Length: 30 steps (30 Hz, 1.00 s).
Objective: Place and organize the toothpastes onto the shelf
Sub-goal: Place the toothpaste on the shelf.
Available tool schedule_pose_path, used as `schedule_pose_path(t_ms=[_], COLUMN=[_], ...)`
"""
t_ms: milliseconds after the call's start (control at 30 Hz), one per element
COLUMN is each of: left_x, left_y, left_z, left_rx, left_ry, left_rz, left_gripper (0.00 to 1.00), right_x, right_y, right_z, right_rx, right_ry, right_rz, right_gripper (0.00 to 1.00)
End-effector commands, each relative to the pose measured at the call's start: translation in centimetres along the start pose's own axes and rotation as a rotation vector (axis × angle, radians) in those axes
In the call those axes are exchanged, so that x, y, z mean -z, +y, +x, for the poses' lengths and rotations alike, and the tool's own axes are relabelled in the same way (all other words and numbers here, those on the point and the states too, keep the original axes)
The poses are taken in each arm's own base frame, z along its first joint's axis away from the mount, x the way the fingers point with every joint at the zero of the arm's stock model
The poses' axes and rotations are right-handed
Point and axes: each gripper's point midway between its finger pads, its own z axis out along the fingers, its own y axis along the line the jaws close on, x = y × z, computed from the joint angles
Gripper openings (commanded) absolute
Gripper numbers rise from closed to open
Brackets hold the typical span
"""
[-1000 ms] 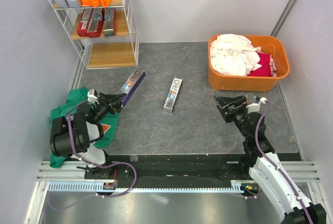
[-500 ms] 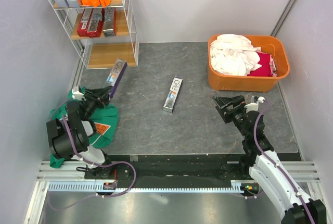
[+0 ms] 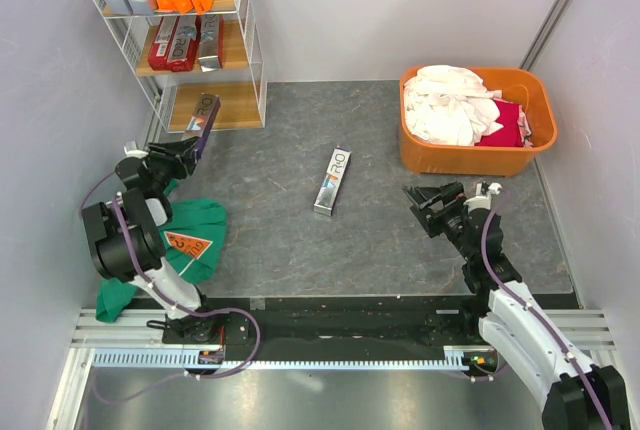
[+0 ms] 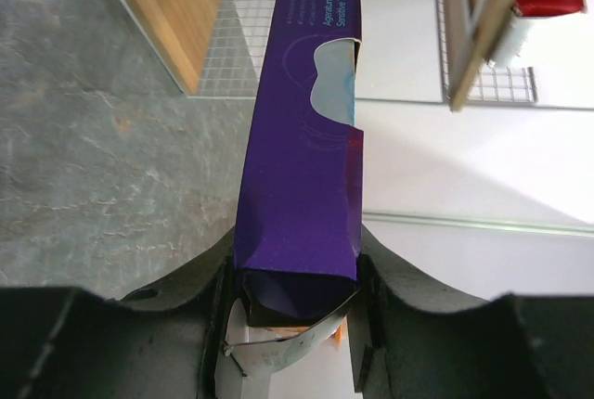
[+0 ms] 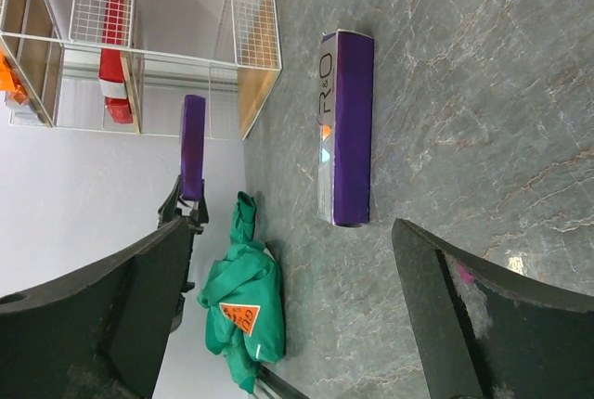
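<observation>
Gripping a purple toothpaste carton (image 3: pixel 203 118) end-on, the left tool (image 3: pixel 186 155) aims it at the bottom board of the shelf (image 3: pixel 225 105), upper left overhead. Left wrist: jaws pinch its base, likely for lengthwise insertion. Right wrist: the right tool (image 5: pixel 292 232) gapes wide, empty; the other carton (image 5: pixel 345 130) lies upper-centre on the counter (image 5: pixel 483 93).

The gripped carton (image 4: pixel 302 167) reads "Ageratum Anti Sensitive Toothpaste", the table carton (image 5: pixel 345 125) "R.O".

Open bottom tier (image 3: pixel 232 105) between wire sides (image 3: pixel 261 90)
</observation>
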Motion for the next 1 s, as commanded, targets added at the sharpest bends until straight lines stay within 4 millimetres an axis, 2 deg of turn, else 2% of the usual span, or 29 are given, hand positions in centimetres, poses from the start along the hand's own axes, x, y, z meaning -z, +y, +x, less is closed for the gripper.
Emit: schedule_pose_path(t_ms=[0, 167, 200, 233, 300, 333, 533, 567, 600, 867, 900, 933, 967], left_x=[-2.0, -4.2, -4.9, -5.4, -6.4, -6.8, -9.5, -9.9, -10.6, -15.0, -15.8, -16.3, -17.0], left_y=[-0.9, 0.1, -0.2, 0.5, 0.8, 1.6, 2.1, 3.0, 2.4, 3.7, 3.1, 3.8, 3.1], left_z=[-1.2, -1.6, -1.9, -2.0, -2.6, -2.8, -3.6, -3.4, -3.5, -2.8, -3.0, -3.1, -3.5], left_rx=[-0.027, -0.006, -0.009, 0.003, 0.012, 0.025, 0.04, 0.064, 0.056, 0.031, 0.02, 0.021, 0.015], left_ry=[-0.034, -0.048, -0.062, -0.069, -0.088, -0.088, -0.105, -0.101, -0.103, -0.107, -0.121, -0.124, -0.13], left_rz=[0.023, -0.013, -0.013, -0.034, -0.056, -0.074, -0.095, -0.109, -0.096, -0.199, -0.194, -0.215, -0.208], left_gripper=[0.33, 0.33, 0.32, 0.32, 0.32, 0.32, 0.32, 0.32, 0.32, 0.33, 0.34, 0.35, 0.35], right_x=[-0.2, -0.2, -0.2, -0.2, -0.2, -0.2, -0.3, -0.3, -0.3, -0.3, -0.2, -0.2, -0.2], right_y=[1.8, 2.3, 2.3, 2.4, 2.3, 2.2, 1.5, 1.6, 1.5, 1.4, 1.4, 1.4, 1.4], right_z=[-0.3, -0.1, -0.1, -0.1, 0.0, 0.1, 0.3, 0.3, 0.4, 0.3, 0.4, 0.4, 0.4], right_rx=[0.018, 0.03, 0.03, 0.03, 0.033, 0.033, 0.031, 0.03, 0.03, 0.037, 0.037, 0.039, 0.042], right_ry=[0.001, 0.014, 0.018, 0.021, 0.026, 0.03, 0.041, 0.043, 0.045, 0.05, 0.052, 0.055, 0.055], right_rz=[-0.063, -0.085, -0.084, -0.085, -0.084, -0.077, -0.058, -0.058, -0.057, -0.05, -0.051, -0.05, -0.05], right_gripper=[0.98, 0.98, 0.98, 0.98, 0.98, 0.98, 0.98, 0.98, 0.98, 0.98, 0.98, 0.98, 0.98])
